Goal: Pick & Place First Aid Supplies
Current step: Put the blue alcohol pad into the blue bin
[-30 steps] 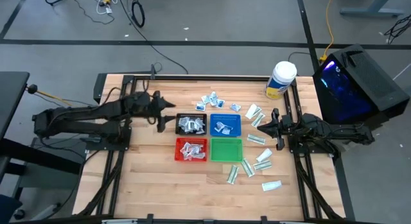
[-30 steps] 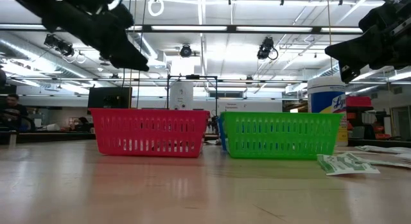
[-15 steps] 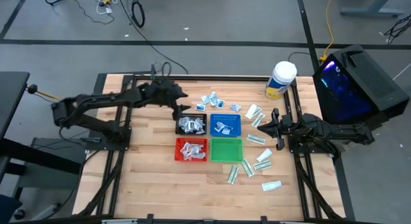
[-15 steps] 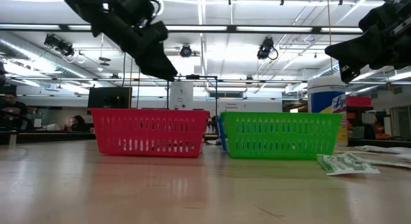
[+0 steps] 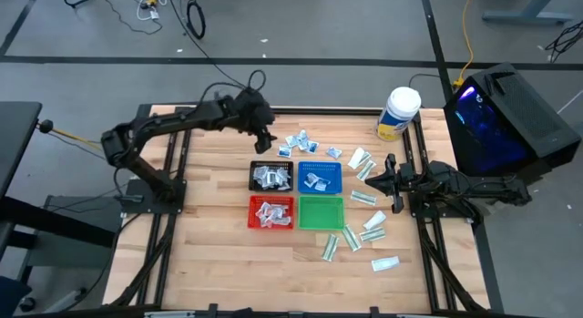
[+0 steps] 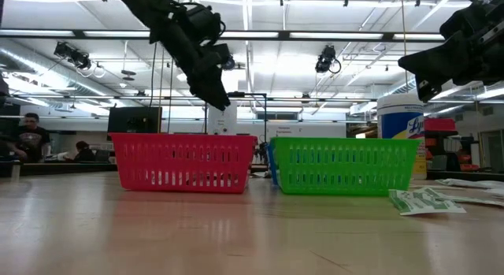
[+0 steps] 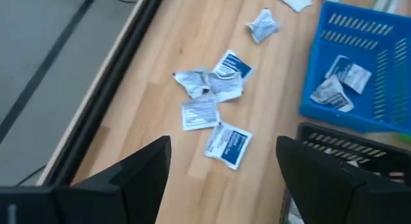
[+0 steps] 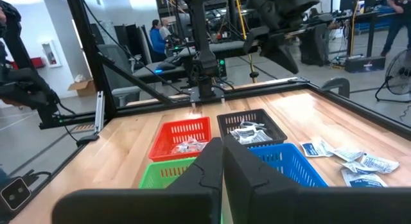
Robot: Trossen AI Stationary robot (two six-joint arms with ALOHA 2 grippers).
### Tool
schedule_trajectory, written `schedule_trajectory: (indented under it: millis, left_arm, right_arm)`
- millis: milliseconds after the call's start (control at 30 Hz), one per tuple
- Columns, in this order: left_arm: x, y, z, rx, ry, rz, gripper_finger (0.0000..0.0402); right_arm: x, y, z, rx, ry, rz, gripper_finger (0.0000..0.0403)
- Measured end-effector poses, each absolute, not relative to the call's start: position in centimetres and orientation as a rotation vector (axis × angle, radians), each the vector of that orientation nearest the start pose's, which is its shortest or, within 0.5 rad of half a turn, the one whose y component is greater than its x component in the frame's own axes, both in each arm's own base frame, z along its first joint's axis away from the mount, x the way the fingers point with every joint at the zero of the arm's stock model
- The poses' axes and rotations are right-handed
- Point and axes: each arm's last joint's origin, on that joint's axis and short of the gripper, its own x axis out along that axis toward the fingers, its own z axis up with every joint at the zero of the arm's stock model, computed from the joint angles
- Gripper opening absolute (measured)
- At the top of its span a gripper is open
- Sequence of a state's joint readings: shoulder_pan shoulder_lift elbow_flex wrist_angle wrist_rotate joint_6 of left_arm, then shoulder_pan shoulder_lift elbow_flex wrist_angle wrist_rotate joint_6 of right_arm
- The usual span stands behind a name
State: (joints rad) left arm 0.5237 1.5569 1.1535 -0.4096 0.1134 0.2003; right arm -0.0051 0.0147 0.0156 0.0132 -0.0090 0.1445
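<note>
My left gripper (image 5: pixel 267 140) has swung from out beside the black tray (image 5: pixel 271 176) a second ago to just past that tray's far edge, beside the loose blue-print packets (image 5: pixel 301 143). The right gripper (image 5: pixel 382 175) has not moved, and no packet has shifted.

Four trays sit in a square: black, blue tray (image 5: pixel 320 177) beside it, red tray (image 5: pixel 271 212) in front of the black one, green tray (image 5: pixel 321 212) diagonal to it. One jar (image 5: pixel 398 114) stands well beyond the blue tray, at the table's far edge.

Near the black tray's far side I count about five loose blue-print packets in the left wrist view, a sixth (image 7: pixel 262 25) a little apart; two more lie in the blue tray. Black and red trays hold small heaps I cannot count. On the far side of the blue and green trays from the black one lie green packets (image 5: pixel 363 198), roughly eight to ten.

The left gripper's fingers (image 7: pixel 138 173) stand spread wide with nothing between them, above the packets and touching none. The right gripper hangs past the blue tray, its fingers (image 8: pixel 252 169) pressed together, holding nothing.
</note>
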Motion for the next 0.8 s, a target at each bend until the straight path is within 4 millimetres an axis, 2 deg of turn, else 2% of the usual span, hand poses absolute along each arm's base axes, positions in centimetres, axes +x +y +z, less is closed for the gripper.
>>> schedule_trajectory:
  millis: [233,500,633,800]
  left_arm:
    - [29.5,17.9,25.3,-0.078,0.916,0.138,0.0291]
    - [28.8,19.7,24.1,-0.101,1.003,0.070,0.0291]
    - [28.9,19.8,23.8,-0.023,1.020,0.020,0.0291]
    - [29.2,19.4,23.7,0.198,1.069,-0.022,0.0291]
  right_arm:
    - [9.8,0.0,16.9,0.144,-0.014,0.005,0.0018]
    - [9.8,0.0,16.9,0.145,-0.014,0.005,0.0018]
    - [9.8,0.0,16.9,0.144,-0.013,0.005,0.0018]
    - [9.8,0.0,16.9,0.145,-0.014,0.005,0.0018]
